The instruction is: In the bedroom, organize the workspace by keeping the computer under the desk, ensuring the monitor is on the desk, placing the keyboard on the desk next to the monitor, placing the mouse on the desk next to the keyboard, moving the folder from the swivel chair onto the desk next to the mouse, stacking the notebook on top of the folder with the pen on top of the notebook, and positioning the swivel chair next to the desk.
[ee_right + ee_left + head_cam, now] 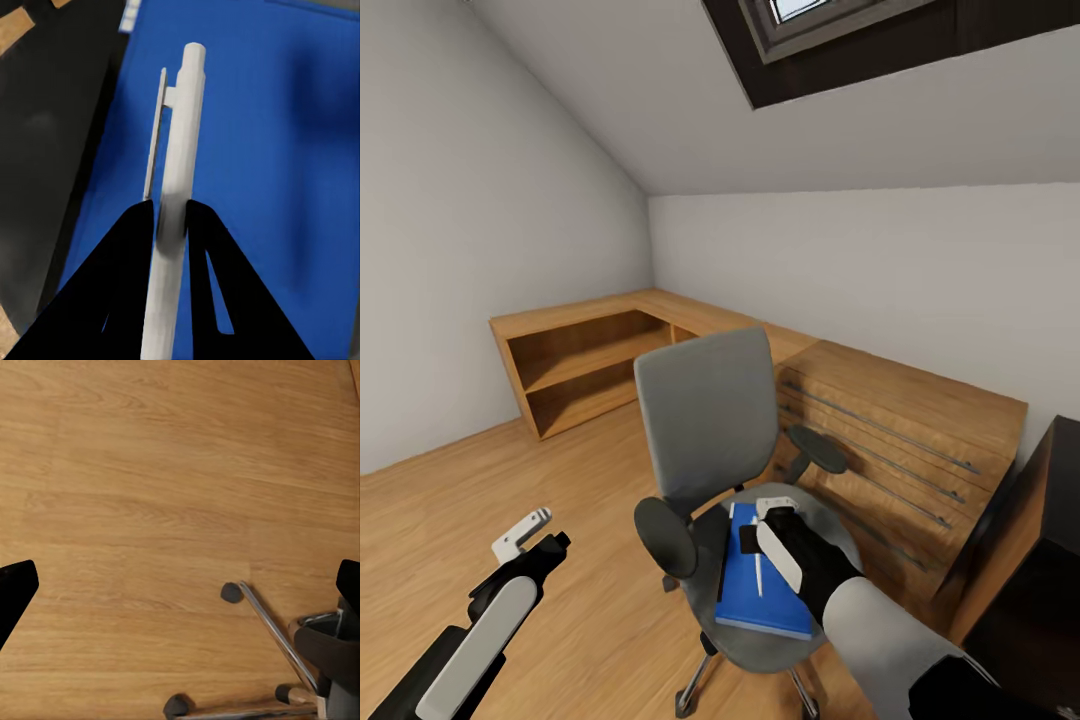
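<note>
Right gripper [170, 214] is pinched on the pen [178, 142] just over the blue folder [743, 580] on the swivel chair [705, 420], left gripper [535, 535] spread and idle, and that slim barrel could twist free on lifting.
</note>
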Controlling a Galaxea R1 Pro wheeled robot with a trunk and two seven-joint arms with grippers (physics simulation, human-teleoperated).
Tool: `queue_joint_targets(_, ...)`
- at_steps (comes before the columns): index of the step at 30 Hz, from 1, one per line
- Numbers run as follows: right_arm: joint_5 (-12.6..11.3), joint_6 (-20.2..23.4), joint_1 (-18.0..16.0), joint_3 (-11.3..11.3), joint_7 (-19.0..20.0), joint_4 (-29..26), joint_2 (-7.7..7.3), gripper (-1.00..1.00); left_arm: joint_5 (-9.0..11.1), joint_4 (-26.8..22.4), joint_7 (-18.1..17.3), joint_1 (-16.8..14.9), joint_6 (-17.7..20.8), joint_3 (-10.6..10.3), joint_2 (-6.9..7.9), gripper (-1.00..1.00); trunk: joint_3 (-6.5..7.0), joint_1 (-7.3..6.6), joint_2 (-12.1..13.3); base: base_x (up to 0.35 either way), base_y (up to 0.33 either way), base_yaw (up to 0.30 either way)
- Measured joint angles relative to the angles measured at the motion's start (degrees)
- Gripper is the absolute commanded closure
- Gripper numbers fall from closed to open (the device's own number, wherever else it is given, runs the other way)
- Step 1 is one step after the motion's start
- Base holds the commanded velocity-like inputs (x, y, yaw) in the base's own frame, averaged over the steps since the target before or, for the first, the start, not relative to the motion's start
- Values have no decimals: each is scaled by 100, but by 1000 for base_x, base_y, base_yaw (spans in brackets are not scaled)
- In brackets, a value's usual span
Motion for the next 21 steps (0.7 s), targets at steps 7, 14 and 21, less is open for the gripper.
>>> queue_joint_targets(7, 32, 767, 1159, 7, -20, -2627, -502, 100, -1, -18, 0, 0, -2, 0, 0, -100, 126, -154, 281, 0, 0, 0)
queue_joint_targets(14, 23, 1236, 1612, -2, -418, -3793, -697, 100, -1, -228, 0, 107, -3, -8, 0, -100, 251, -308, 562, 0, 0, 0)
queue_joint_targets(21, 22, 1258, 1637, -3, -476, -3836, -703, 100, -6, -429, 0, 283, 3, -23, 0, -100, 377, -459, 843, -146, 0, 0)
